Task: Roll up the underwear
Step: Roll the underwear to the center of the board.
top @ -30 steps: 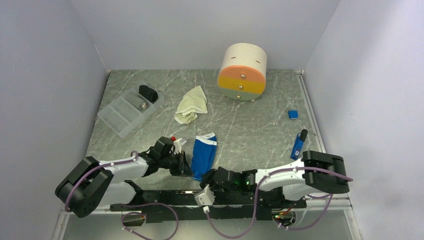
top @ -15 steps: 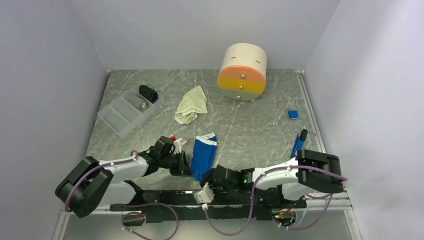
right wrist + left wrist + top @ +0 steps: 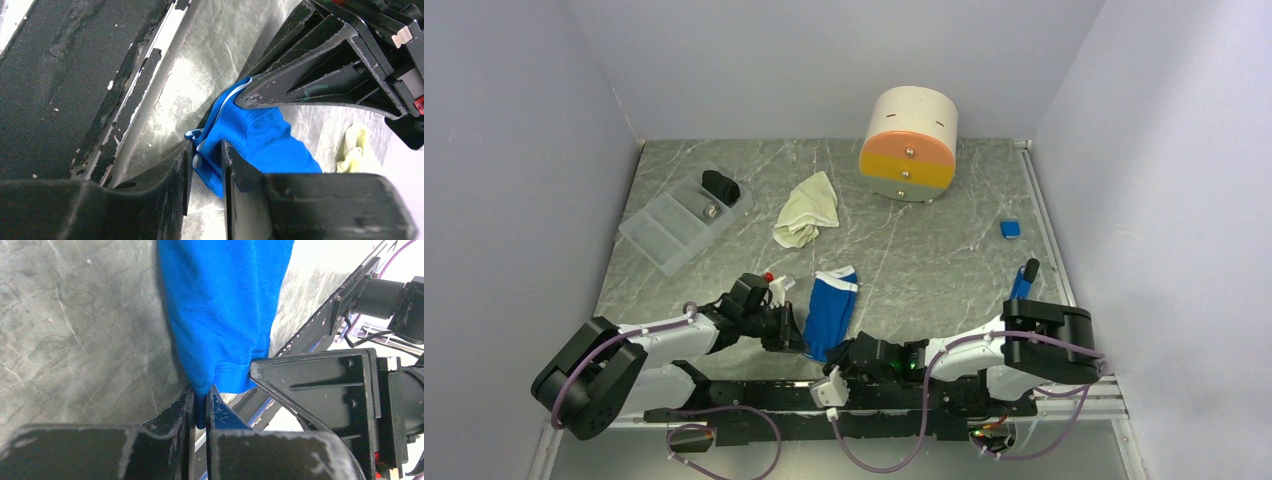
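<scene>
Fingertips of the left gripper (image 3: 201, 397) clamp the near hem of the white-trimmed royal blue cloth underwear (image 3: 829, 310), whose long axis runs away from them; the right gripper (image 3: 206, 152) straddles that hem alongside, grip unclear.

Left tool (image 3: 201, 397) pinched tight; right tool (image 3: 207, 150) seemingly nearly closed.
</scene>
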`<action>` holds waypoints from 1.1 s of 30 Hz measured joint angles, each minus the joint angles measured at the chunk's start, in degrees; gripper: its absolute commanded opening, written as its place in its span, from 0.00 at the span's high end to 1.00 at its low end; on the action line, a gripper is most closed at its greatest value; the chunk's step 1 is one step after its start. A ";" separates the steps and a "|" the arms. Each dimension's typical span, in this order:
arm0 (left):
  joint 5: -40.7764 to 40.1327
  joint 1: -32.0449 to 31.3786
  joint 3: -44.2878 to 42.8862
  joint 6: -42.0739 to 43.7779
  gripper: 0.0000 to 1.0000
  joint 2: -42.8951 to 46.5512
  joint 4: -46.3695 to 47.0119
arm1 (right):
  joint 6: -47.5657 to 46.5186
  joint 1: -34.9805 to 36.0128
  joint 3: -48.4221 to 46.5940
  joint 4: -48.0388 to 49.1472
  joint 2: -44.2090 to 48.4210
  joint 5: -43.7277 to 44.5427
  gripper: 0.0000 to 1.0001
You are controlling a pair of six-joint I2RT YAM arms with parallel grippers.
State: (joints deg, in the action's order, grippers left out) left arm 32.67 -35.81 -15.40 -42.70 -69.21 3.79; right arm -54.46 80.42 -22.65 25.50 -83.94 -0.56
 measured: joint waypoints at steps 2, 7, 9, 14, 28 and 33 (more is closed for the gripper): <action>0.09 0.04 0.13 -0.04 0.91 -0.04 0.26 | 0.02 0.00 0.00 1.05 -0.66 0.00 0.83; 0.04 0.17 0.44 -0.28 0.82 0.28 0.46 | 0.31 0.00 0.02 1.99 -1.22 0.20 0.95; -0.46 0.17 1.01 -0.50 0.72 1.20 0.42 | 0.83 -0.09 0.02 2.16 -1.20 0.22 0.97; -0.15 0.22 1.42 -1.49 0.30 3.63 0.02 | 5.31 -2.86 0.02 1.99 0.07 -3.23 0.99; -14.40 0.37 0.90 -4.15 0.13 20.70 -9.35 | 33.66 -17.00 3.30 16.33 2.51 -23.87 0.97; -15.69 0.37 0.92 -5.97 0.13 22.32 -9.35 | 46.51 -19.17 4.98 24.04 -0.09 -26.77 0.96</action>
State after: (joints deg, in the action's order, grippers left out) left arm 16.97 -35.44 -14.48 -48.66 -46.89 -5.56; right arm -7.94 61.25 -17.67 49.54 -84.03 -27.33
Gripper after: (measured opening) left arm 0.866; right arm 0.075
